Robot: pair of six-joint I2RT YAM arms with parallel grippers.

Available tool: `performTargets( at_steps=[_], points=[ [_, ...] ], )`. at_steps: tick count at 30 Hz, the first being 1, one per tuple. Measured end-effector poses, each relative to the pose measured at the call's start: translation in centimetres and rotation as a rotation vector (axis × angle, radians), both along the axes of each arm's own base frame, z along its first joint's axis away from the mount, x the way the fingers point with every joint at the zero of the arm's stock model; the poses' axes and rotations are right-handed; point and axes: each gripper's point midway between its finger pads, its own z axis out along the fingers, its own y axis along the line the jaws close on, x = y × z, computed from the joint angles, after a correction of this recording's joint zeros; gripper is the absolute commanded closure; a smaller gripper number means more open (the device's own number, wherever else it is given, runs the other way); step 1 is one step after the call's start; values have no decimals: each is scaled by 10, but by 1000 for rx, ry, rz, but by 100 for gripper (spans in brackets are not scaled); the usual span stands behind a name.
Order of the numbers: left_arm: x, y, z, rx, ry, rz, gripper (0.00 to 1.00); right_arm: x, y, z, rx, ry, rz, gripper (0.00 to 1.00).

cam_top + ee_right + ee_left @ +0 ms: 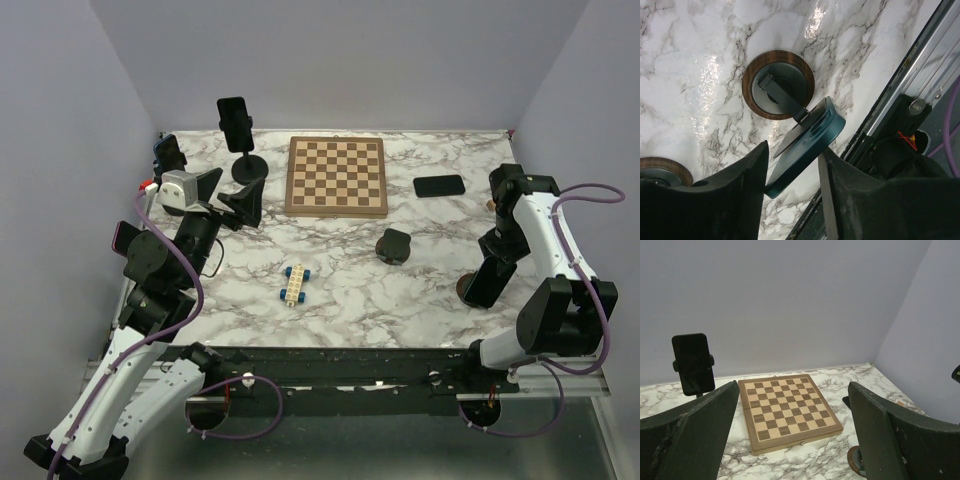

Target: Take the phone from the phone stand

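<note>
One phone (807, 142) between fingers (730, 200), near table-edge (866, 120)

Robot lab cell: marble-print table (440, 270) boxed in by plain walls (400, 60) ahead of the left claw (232, 197), black frame rail (340, 365) and purple cabling (235, 437) behind it.

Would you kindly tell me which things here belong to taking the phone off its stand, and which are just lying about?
For the job: teal-cased phone, its wood-rimmed stand, right gripper, jaws either side of the phone.
Lying about: chessboard, toy block car, flat black phone, black phone on the back stand.
</note>
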Motion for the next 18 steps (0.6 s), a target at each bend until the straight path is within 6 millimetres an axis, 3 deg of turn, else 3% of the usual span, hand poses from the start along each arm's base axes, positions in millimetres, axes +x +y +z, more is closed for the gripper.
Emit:
performTargets(
  at_steps=[4,8,11,14,16,18],
  points=[
    [0,0,0,0,0,0,1,-1,2,-1,9,1,-6,57],
    [0,0,0,0,0,0,2,-5,3,0,13,15,-8,71],
    [0,0,0,0,0,0,1,-10,3,2,12,26,-4,73],
    [0,0,0,0,0,0,1,-12,2,4,14,24,-2,82],
    [0,0,0,0,0,0,2,-14,2,5,14,32,8,99],
    [0,0,0,0,0,0,2,-20,1,7,6,52,20,99]
  ],
)
